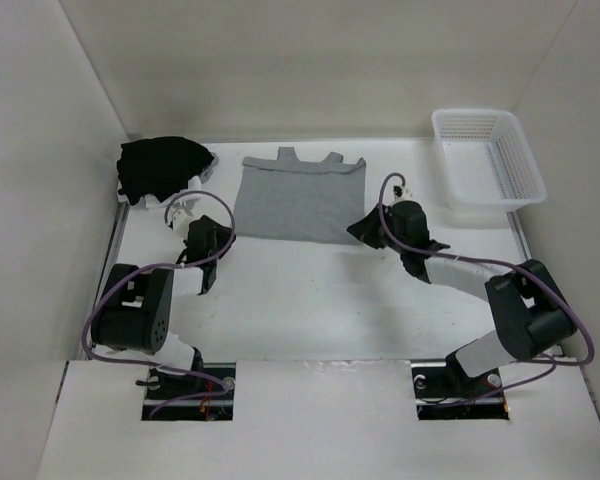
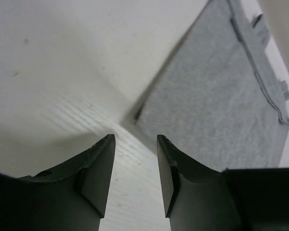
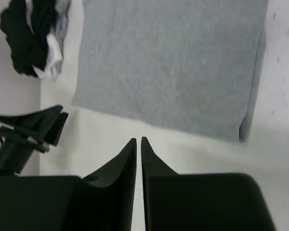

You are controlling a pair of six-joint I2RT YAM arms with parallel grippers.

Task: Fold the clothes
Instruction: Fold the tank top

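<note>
1. Top external view showed the black left arm (image 1: 130, 315) and the black right arm (image 1: 525, 310) bolted at the near edge of a flat white table (image 1: 310, 310).
2. Beyond the bases, the left gripper (image 1: 215, 240) sat just short of the near left corner of the clothes. In the left wrist view its two dark fingers stood clearly apart (image 2: 135, 139), with only bare table showing in the gap and nothing held.
3. At a similar depth on the other side, the right gripper (image 1: 358, 228) was just beside the near right corner of the clothes. In the right wrist view its fingers were almost together (image 3: 138, 140), leaving only a thin slit, and gripped nothing. The left gripper (image 3: 36, 127) showed at that view's left edge.
4. Farther back, the clothes, one plain light-grey sleeveless tank top of thin soft fabric (image 1: 298, 200), lay flat in the far middle of the table, folded to a rough rectangle with the shoulder straps along its far edge. Both wrist views saw its grey cloth just ahead of the fingertips (image 2: 221, 96) (image 3: 173, 62).
5. Farthest away, a crumpled black bundle of cloth (image 1: 165, 165) sat in the far left corner, also seen at the top left of the right wrist view (image 3: 24, 38). A white perforated plastic basket (image 1: 515, 165) stood in the far right corner, well apart from the tank top.
</note>
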